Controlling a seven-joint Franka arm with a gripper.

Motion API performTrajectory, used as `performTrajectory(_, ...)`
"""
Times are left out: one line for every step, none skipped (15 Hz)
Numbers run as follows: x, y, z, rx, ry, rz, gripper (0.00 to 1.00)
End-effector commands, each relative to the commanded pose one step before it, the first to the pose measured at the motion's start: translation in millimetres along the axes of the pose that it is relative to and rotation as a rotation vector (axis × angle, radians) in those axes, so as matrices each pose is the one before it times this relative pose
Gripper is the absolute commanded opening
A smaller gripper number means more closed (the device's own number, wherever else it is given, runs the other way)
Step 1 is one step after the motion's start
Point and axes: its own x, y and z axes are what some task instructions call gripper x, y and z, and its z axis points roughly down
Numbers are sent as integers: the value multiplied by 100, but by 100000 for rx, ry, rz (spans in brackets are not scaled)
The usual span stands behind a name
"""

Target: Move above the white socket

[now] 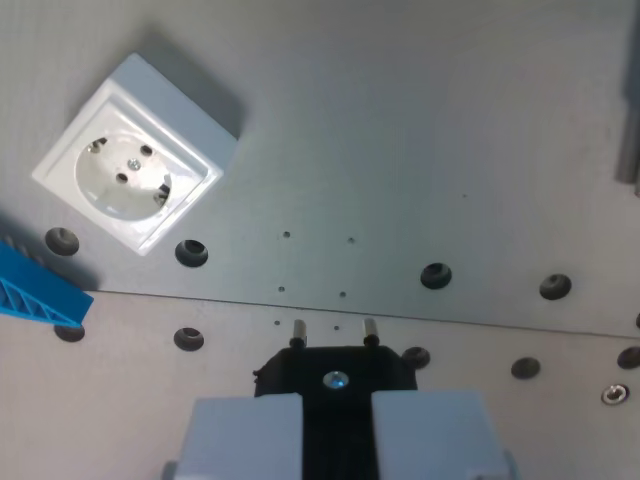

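Note:
The white socket [135, 160] is a square box with a round two-hole face. It sits on the grey metal plate [420, 150] in the wrist view's upper left. My gripper [337, 425] is at the bottom centre, its two pale fingers [245, 435] shut on a black plug [335, 372]. The plug's two metal pins [297, 331] point away from the camera, above the plate. The plug is well to the right of the socket and nearer the bottom of the view, apart from it.
A blue plastic part [35, 290] lies at the left edge, just below the socket. The plate has several round holes [435, 274] and a seam running across. A dark object edge [628, 140] shows at the far right.

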Motion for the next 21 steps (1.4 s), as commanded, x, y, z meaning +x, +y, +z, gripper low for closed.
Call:
performTrajectory(-227, -721, 1347, -760, 9256, -24838, 0)
performTrajectory(36, -236, 319, -14, 81, -2676, 0)
performTrajectory(44, -244, 339, 37, 127, -2222, 0)
performTrajectory(50, -253, 354, 85, -15, -2171, 0)
performTrajectory(50, -265, 370, 9, 268, -2527, 0)
performTrajectory(50, -276, 385, 11, 187, -2711, 0)
performTrajectory(50, -285, 391, -1, 230, -2151, 0)
performTrajectory(52, -292, 392, 11, 33, -2007, 0)
performTrajectory(53, -295, 392, -72, 359, -2354, 0)
performTrajectory(54, -296, 393, -112, 374, -2349, 0)
performTrajectory(56, -294, 390, -58, -26, -1714, 0)
performTrajectory(60, -291, 387, -179, 322, -2201, 0)
performTrajectory(63, -292, 385, -227, 238, -2238, 0)
performTrajectory(70, -287, 379, -133, -42, -1415, 0)
performTrajectory(82, -284, 371, -126, 111, -1832, 0)
performTrajectory(92, -278, 365, -63, -73, -1702, 0)
performTrajectory(103, -266, 358, -85, -144, -1322, 0)
performTrajectory(111, -254, 351, -84, 33, -1275, 0)
performTrajectory(112, -241, 344, -73, -140, -1474, 0)
performTrajectory(113, -228, 337, -249, -14, -877, 0)
performTrajectory(101, -183, 282, -166, -53, -1276, 0)
